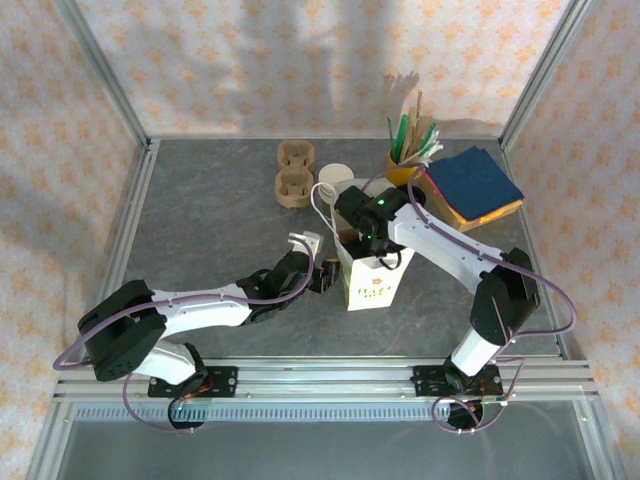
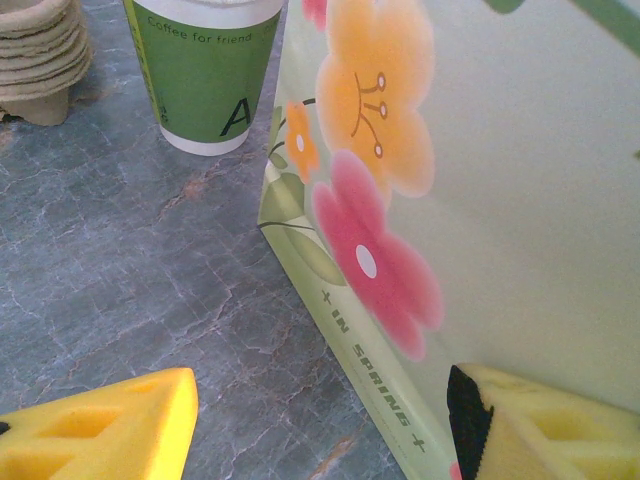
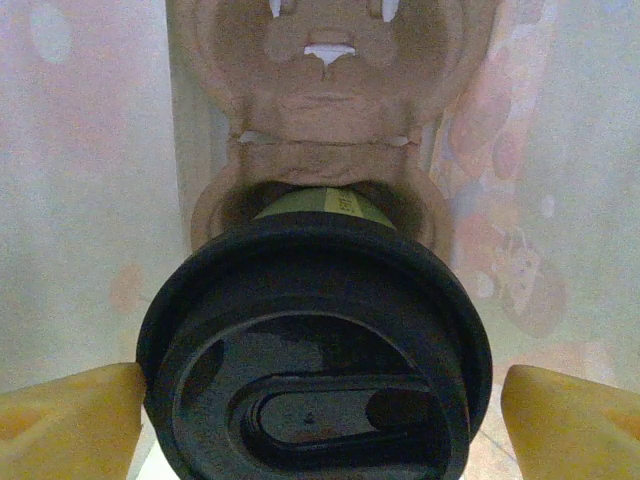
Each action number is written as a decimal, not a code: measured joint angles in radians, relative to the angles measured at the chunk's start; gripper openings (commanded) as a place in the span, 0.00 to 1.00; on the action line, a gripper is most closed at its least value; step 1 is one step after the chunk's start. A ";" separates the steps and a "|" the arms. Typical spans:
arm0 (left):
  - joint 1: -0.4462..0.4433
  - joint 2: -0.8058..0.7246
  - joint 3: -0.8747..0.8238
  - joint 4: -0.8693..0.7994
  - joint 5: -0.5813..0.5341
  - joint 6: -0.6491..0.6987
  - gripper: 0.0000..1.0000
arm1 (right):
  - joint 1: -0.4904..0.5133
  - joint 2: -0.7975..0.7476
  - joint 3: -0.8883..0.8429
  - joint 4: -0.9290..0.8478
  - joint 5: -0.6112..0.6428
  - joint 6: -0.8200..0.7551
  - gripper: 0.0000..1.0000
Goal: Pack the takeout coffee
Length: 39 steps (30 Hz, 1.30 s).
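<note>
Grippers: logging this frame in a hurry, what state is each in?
Left gripper: open.
Right gripper: fingers either side of the cup; grip cannot be told.

**Both Arms Reached Mid-Table, Fingers Spread**

The left arm (image 1: 190, 312) lay low from the table's (image 1: 200, 220) near-left edge, the left gripper (image 1: 322, 278) partly open. The right arm (image 1: 450, 250) arched inward, the right gripper (image 1: 368, 245) pointing down, its fingers (image 3: 70, 420) parted.

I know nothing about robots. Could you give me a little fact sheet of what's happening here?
Coffee: takeout coffee, black-lidded, seated in a brown pulp carrier
Container: flowered paper bag, upright on the grey table
Right gripper: down inside the bag, straddling the coffee; grip unclear
Left gripper: open, at the bag's lower edge
Nearby: green-and-white cup, spare carriers, napkins
</note>
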 measured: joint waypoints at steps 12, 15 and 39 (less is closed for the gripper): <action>0.000 0.000 0.000 0.000 0.000 0.000 0.69 | 0.000 -0.017 0.005 -0.003 -0.001 0.000 0.90; 0.000 0.000 0.000 0.000 0.000 0.000 0.69 | 0.000 -0.018 0.005 -0.003 -0.001 0.000 0.90; 0.000 0.000 0.000 -0.003 0.000 0.000 0.69 | 0.000 -0.053 0.029 -0.007 -0.002 0.001 0.89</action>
